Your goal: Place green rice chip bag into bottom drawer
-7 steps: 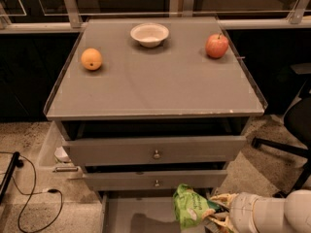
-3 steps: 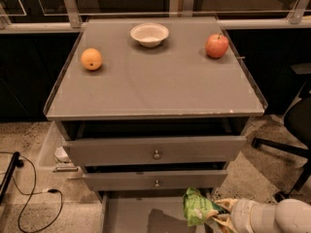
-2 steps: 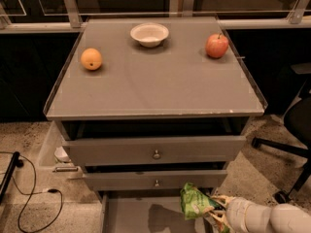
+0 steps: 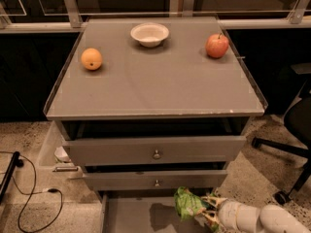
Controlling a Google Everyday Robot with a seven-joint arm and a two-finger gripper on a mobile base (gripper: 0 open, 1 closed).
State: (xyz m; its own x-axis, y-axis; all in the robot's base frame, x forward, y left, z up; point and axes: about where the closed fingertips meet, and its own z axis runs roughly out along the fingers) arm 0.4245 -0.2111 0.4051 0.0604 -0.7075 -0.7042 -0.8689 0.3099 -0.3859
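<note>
While my tool (image 4: 210, 210) sits low in front of the cabinet at the lower right of the view, I see its fingers closed on the right edge of the green rice chip bag (image 4: 186, 203). The bag hangs crumpled over the right part of the pulled-out bottom drawer (image 4: 127, 216), with a dark shadow on the drawer floor beside it. Just above the bag are two grey fronts with small round knobs, the upper drawer (image 4: 154, 151) and the middle drawer (image 4: 156, 180). On the grey surface (image 4: 160, 86) a white bowl (image 4: 149, 34) stands at the back, an orange (image 4: 91, 59) at left and a red apple (image 4: 216, 45) at right, all well apart. A black cable (image 4: 29, 198) trails over the floor at left, and a dark chair base (image 4: 282, 148) stands at right. Any print on the bag I cannot read.
</note>
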